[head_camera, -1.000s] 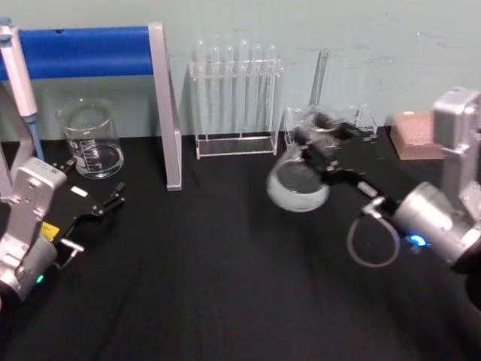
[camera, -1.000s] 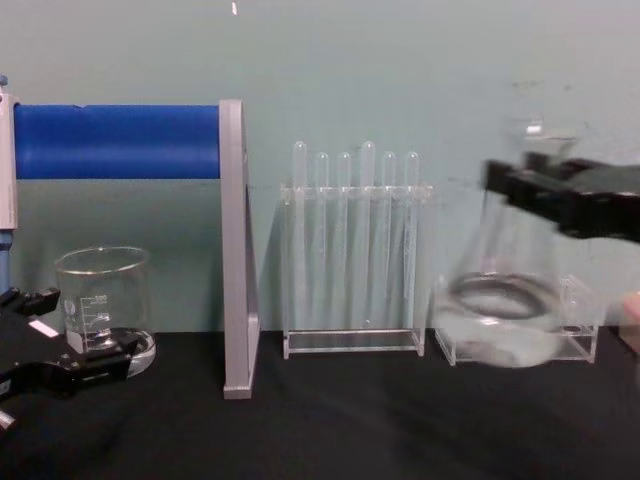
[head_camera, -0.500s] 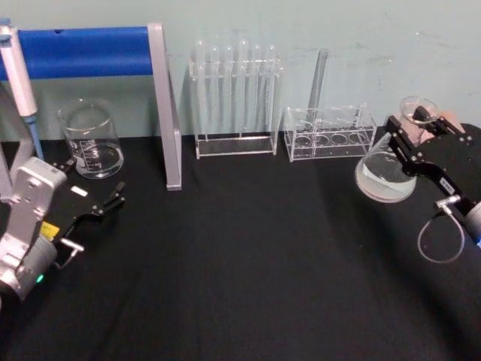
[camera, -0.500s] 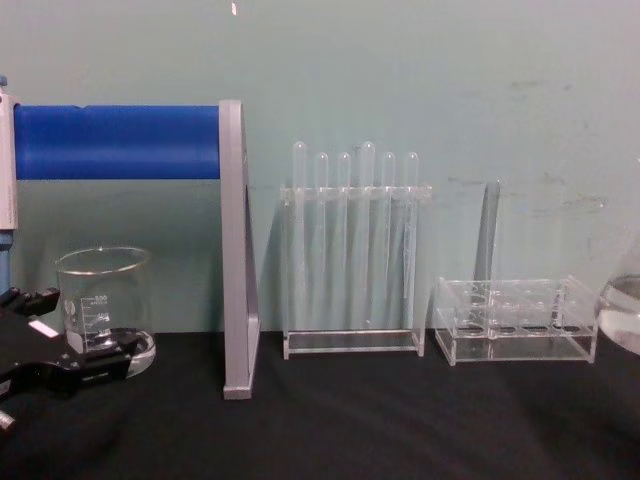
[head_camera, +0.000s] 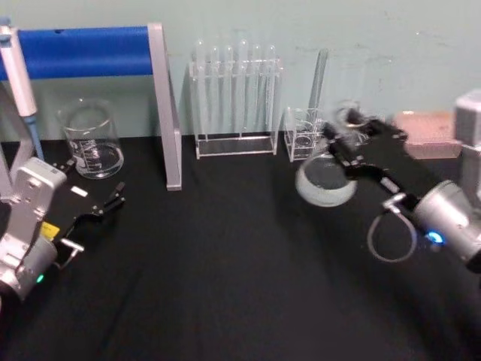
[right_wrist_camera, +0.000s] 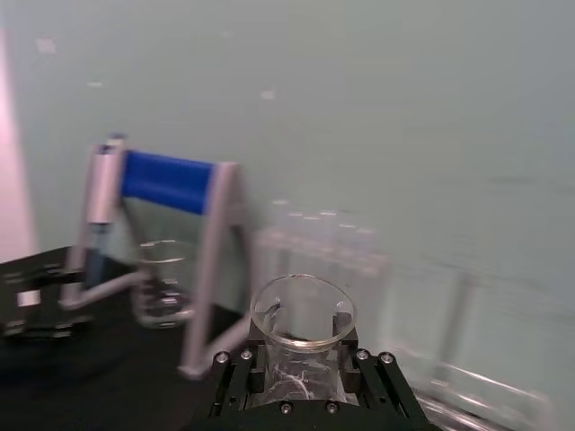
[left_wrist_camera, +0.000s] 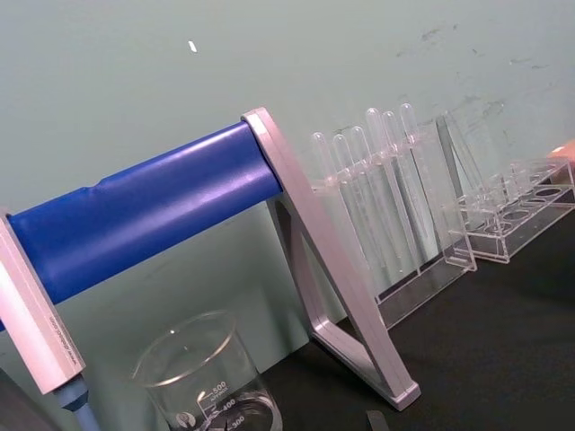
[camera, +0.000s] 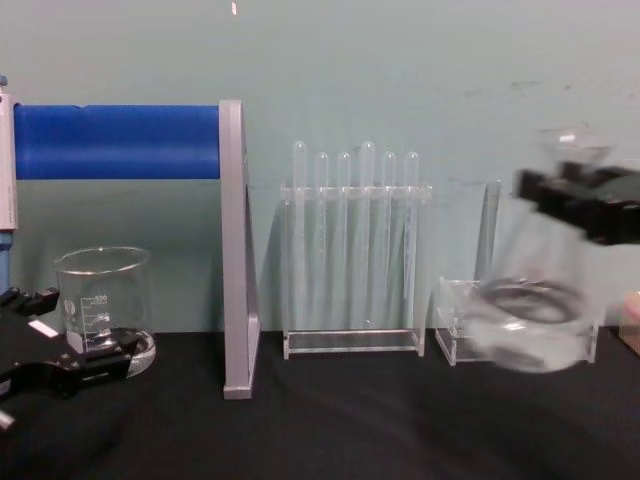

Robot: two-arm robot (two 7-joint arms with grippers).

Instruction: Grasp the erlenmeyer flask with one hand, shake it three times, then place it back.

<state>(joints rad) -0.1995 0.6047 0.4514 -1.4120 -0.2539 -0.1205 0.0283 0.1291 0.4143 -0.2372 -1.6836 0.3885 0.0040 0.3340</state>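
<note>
Black-clothed bench [head_camera: 225, 286], teal wall [head_camera: 391, 30]. Right gripper [head_camera: 347, 138] at 2 o'clock, fingers clamped on the neck of the erlenmeyer flask [head_camera: 325, 182], which is tilted and off the bench. Thin glass, probably slick and fragile, so the neck under the flared rim looks safest. Left gripper [head_camera: 94, 188] at 9 o'clock, fingers apart, empty.

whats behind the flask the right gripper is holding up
In the chest view, a low clear rack with one tall tube stands behind the erlenmeyer flask clamped in the right gripper. The flask's base covers the rack's right half.
</note>
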